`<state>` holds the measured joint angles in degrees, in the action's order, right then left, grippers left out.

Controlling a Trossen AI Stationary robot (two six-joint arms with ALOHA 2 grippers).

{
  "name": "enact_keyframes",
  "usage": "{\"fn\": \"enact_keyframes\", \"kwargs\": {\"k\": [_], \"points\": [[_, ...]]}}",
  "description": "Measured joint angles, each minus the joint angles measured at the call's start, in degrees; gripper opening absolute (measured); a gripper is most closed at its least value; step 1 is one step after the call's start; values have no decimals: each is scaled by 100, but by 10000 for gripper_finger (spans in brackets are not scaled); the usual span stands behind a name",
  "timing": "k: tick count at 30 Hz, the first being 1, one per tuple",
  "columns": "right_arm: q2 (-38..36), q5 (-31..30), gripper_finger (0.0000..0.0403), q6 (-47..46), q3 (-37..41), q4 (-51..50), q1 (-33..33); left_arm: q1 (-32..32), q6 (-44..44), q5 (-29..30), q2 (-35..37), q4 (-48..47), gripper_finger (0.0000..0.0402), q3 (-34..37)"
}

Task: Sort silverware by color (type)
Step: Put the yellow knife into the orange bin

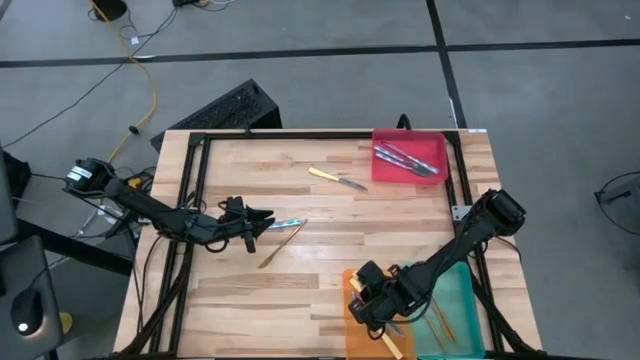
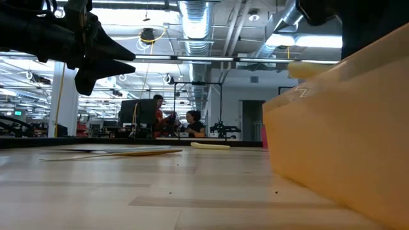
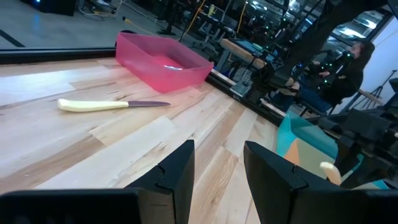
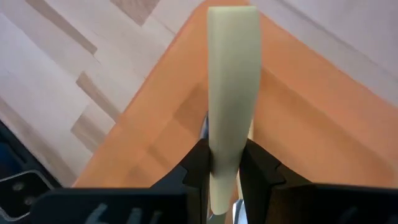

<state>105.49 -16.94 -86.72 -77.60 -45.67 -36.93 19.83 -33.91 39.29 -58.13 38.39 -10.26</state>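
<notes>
pale wood table (image 1: 330,250), butcher-block planks, black frame rail along its edges.

left arm reaches in from the left edge, laid low over the table's left-middle. right arm comes in from the right edge, angled down to the near-right trays.

trays, three: red tray (image 1: 432,146) at the far right corner; teal tray (image 1: 462,300) at the near right; orange tray (image 1: 357,335) touching the teal one on its left side.

left gripper (image 1: 266,221) hovers above the table at left-middle, fingers (image 3: 177,174) parted with a plain gap, nothing between them. right gripper (image 1: 375,312) sits over the orange tray, fingers (image 4: 198,165) narrow, clamped on a yellow-handled utensil (image 4: 231,93); handle stands out past the fingers above the tray floor.

silverware, loose on the table: blue-handled utensil (image 1: 287,224) just beside the left gripper's tips, with a tan wooden utensil (image 1: 281,246) crossing or touching its right end, cannot tell which. yellow-handled knife (image 1: 336,179) lies apart, far-middle, blade toward the red tray.

silverware in trays: several blue-handled pieces (image 1: 408,159) piled in the red tray. wooden pieces (image 1: 441,318) in the teal tray. another yellow handle (image 1: 390,343) in the orange tray beside the right gripper.
</notes>
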Motion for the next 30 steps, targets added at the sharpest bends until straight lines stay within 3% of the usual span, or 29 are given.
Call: {"fn": "enact_keyframes", "kwargs": {"k": [30], "points": [[74, 58, 77, 120, -2, 74, 22, -2, -41, 15, 0, -48, 122, 2]]}}
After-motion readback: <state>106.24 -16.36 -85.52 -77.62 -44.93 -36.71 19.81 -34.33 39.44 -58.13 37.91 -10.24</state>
